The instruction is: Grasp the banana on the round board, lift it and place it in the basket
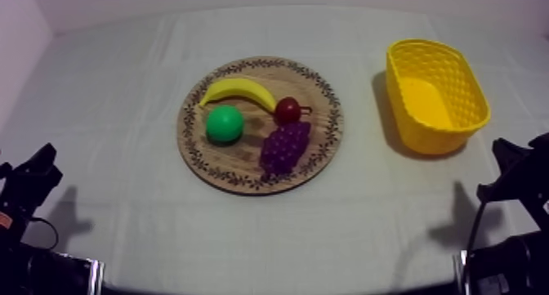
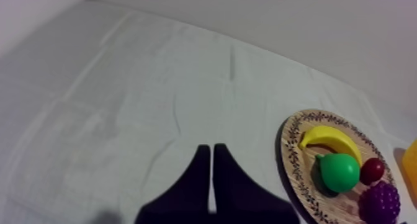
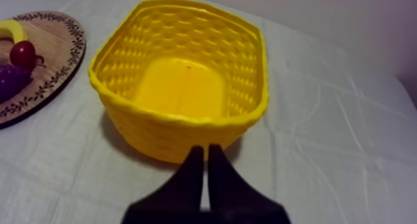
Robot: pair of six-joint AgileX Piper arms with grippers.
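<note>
The banana (image 1: 238, 91) lies on the round wooden board (image 1: 237, 161), along its far side. A green pear (image 1: 224, 123) sits just under the banana's curve. A small red fruit (image 1: 287, 109) is by the banana's right tip, and the purple grapes (image 1: 285, 145) lie just in front of the red fruit. The yellow basket (image 1: 457, 82) stands upright on the bench (image 1: 122, 110), to the right of the board and apart from it. The left jaws are pressed together into a thin wedge over the bare cloth, left of the board. The right jaws are pressed together too, just in front of the basket.
</note>
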